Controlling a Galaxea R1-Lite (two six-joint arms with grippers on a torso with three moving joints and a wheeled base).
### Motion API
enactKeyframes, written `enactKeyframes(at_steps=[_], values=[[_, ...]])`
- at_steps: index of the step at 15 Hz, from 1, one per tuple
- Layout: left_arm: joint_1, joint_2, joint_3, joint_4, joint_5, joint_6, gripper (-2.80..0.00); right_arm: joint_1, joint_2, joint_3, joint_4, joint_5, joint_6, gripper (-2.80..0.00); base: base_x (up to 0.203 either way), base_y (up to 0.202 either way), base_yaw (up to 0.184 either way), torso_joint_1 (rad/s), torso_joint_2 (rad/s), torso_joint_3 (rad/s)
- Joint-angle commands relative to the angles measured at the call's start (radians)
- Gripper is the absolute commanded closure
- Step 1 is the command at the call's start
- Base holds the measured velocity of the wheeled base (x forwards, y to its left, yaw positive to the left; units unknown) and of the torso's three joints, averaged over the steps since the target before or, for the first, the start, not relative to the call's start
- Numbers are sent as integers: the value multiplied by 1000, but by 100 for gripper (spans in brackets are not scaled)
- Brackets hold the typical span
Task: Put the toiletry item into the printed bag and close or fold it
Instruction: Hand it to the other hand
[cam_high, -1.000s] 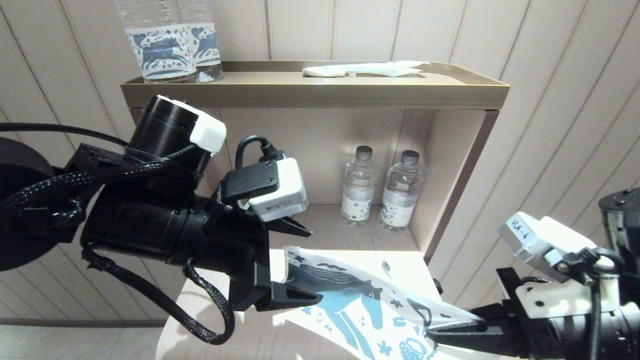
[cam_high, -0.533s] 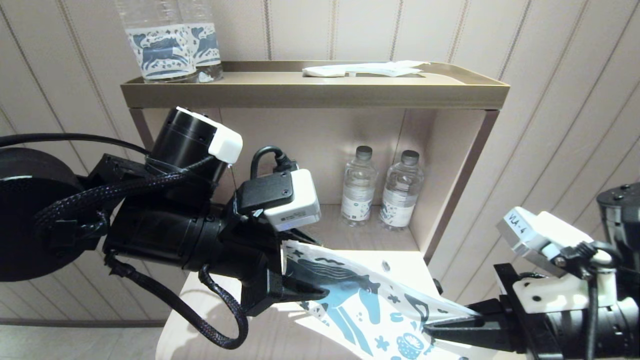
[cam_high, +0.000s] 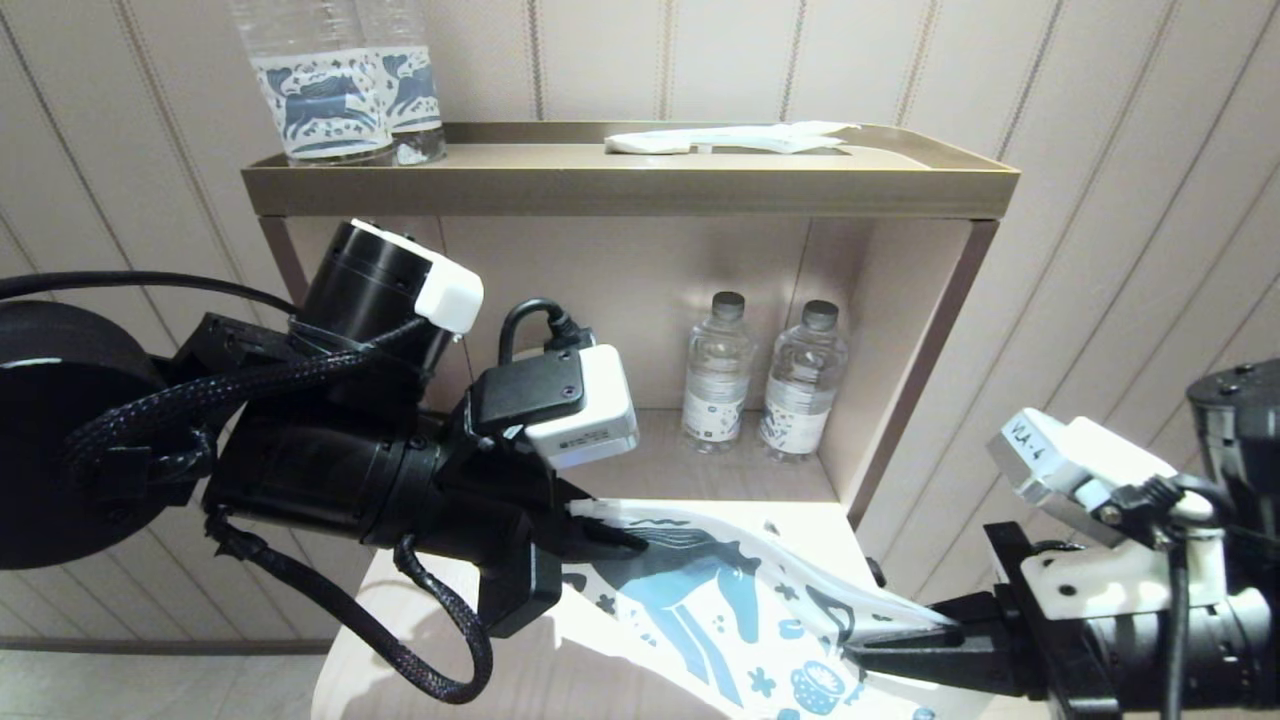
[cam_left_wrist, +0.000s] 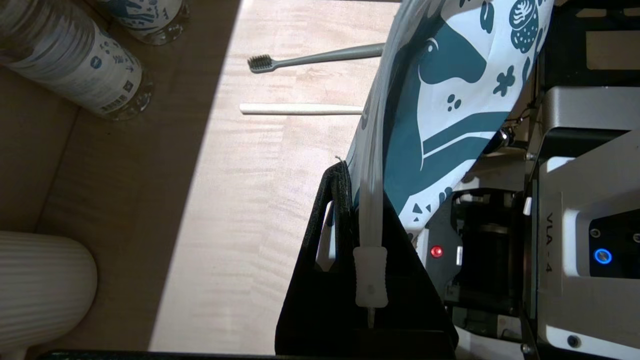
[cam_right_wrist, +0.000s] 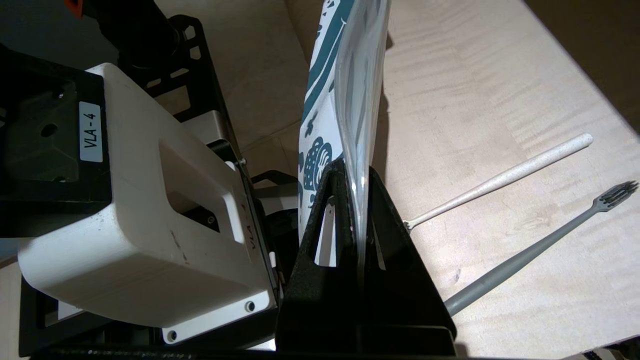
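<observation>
The printed bag (cam_high: 720, 600) hangs stretched between both grippers above the light wood table (cam_high: 400, 640). My left gripper (cam_high: 625, 540) is shut on its upper left edge. In the left wrist view the bag (cam_left_wrist: 450, 90) runs out of the shut left gripper (cam_left_wrist: 362, 185), and its white zip slider (cam_left_wrist: 370, 280) sits between the jaws. My right gripper (cam_high: 860, 655) is shut on the lower right corner, where the bag (cam_right_wrist: 320, 100) enters the gripper (cam_right_wrist: 352, 172). On the table under the bag lie a pale white toothbrush (cam_right_wrist: 500, 182) and a grey toothbrush (cam_right_wrist: 525, 255) with dark bristles.
Behind the table is a shelf niche with two small water bottles (cam_high: 717, 375) (cam_high: 805, 380). On the brass top tray (cam_high: 630, 185) stand two horse-labelled bottles (cam_high: 320, 90) and a flat white packet (cam_high: 730, 138). A ribbed white vase (cam_left_wrist: 40, 285) stands at the table's side.
My left gripper moved right to the bag's upper edge and its open jaws shut on it. The right gripper kept its hold and barely moved.
</observation>
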Motion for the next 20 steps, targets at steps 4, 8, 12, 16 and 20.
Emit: enactKeyframes(at_steps=[4,8,12,16,20], values=[[-37,23,-12,-1,-1,3,0,15,100,-100,2,3,4,0,0,0,0,0,0,0],[-53,35,-16,-40,-5,3,0,51,149,-146,2,-29,9,0,0,0,0,0,0,0],[-55,19,-16,-40,-5,2,0,49,127,-151,45,-31,9,0,0,0,0,0,0,0],[-88,29,-18,-42,-1,0,0,52,129,-178,71,-31,9,0,0,0,0,0,0,0],[-106,51,-23,-43,-9,-10,0,57,126,-185,75,-48,40,0,0,0,0,0,0,0]])
